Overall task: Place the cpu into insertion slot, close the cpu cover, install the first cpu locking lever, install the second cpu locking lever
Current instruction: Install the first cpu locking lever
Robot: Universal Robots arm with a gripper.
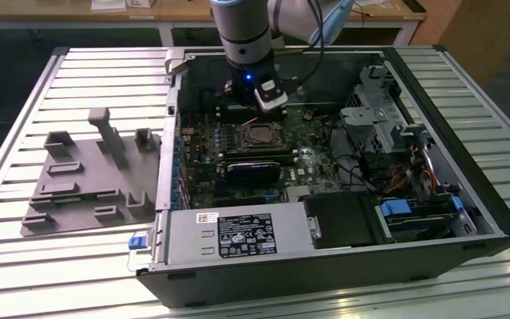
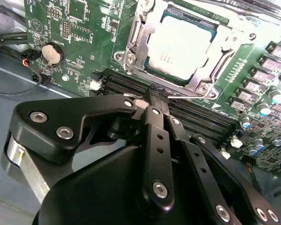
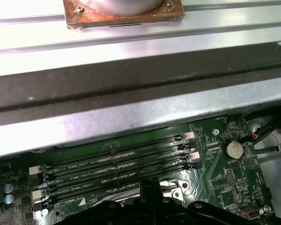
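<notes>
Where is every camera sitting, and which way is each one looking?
Exterior view: off the robot, high up, looking down into the open black computer case; the grey robot arm reaches in over the green motherboard.
Second wrist view: on the wrist, looking past the black gripper at the silvery square cpu.
First wrist view: on the wrist, looking over the gripper across long black memory slots to the case wall.
Shared: gripper, memory slots, round silver coin battery.
</notes>
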